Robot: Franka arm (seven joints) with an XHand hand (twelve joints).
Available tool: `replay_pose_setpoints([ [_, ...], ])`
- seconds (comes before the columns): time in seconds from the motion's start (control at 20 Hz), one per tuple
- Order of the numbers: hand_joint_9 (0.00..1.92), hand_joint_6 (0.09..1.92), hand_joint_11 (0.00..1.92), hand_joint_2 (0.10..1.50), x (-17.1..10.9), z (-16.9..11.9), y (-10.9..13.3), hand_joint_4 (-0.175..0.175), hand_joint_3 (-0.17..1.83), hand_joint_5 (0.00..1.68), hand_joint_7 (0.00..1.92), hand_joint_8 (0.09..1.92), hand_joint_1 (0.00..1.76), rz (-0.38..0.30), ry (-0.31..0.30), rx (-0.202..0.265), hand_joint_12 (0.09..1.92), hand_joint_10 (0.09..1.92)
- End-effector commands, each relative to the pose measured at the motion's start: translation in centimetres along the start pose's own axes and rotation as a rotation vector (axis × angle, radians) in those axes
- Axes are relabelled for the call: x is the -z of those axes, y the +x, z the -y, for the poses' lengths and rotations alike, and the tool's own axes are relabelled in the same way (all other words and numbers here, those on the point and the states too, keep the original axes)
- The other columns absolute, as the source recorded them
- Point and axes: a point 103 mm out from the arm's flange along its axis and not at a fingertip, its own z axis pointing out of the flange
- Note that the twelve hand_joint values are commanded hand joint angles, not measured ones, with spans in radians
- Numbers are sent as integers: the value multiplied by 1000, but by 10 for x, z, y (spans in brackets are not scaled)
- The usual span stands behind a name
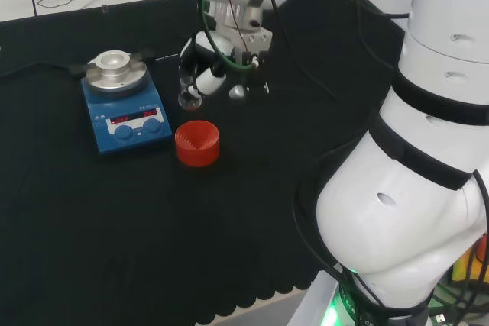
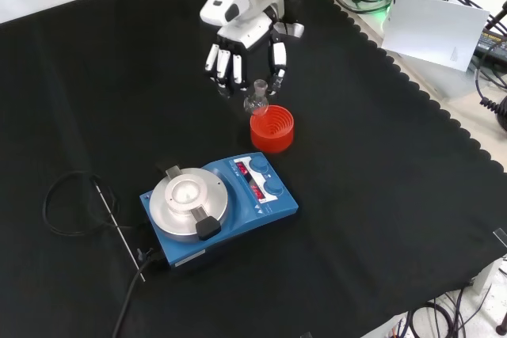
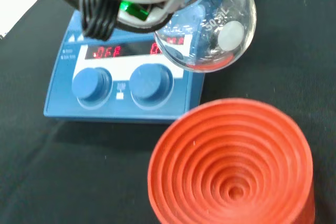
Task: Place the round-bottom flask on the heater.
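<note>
The clear round-bottom flask (image 2: 255, 101) hangs in the air just above the far rim of the red ribbed stand (image 2: 272, 128). The hand (image 2: 242, 55) points down over the flask, its fingers and thumb curled round the neck. In the head view the flask (image 1: 189, 98) is a little above and left of the red stand (image 1: 197, 143), under the hand (image 1: 202, 60). The blue heater (image 2: 218, 207) with its round silver plate (image 2: 188, 199) stands nearer the camera in the front view. The wrist view has the flask's bulb (image 3: 210, 30) over the right end of the heater's display.
A black cable (image 2: 70, 203) loops left of the heater, and a thin rod (image 2: 119, 227) lies beside it. The cloth's scalloped edge (image 2: 444, 112) runs along the right of the front view. The arm's white links (image 1: 412, 150) rise at the head view's right.
</note>
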Motion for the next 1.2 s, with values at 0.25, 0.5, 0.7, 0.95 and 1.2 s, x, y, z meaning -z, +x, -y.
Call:
replay_pose_setpoints([
  [0.25, 914, 885, 568, 635, 35, -36, 7, 169, 781, 1186, 681, 662, 1109, -10, 40, -27, 1267, 514],
  [0.5, 917, 886, 569, 632, 43, -69, 20, 168, 786, 1186, 682, 663, 1109, -5, 51, -5, 1267, 514],
  [0.7, 919, 887, 571, 630, 44, -94, 29, 167, 789, 1187, 682, 663, 1109, -2, 57, 17, 1267, 515],
  [0.95, 921, 888, 575, 629, 45, -120, 41, 166, 792, 1187, 683, 664, 1110, 3, 61, 41, 1268, 515],
  [1.2, 926, 891, 580, 626, 45, -143, 50, 163, 798, 1187, 684, 666, 1111, -10, 66, 51, 1266, 516],
])
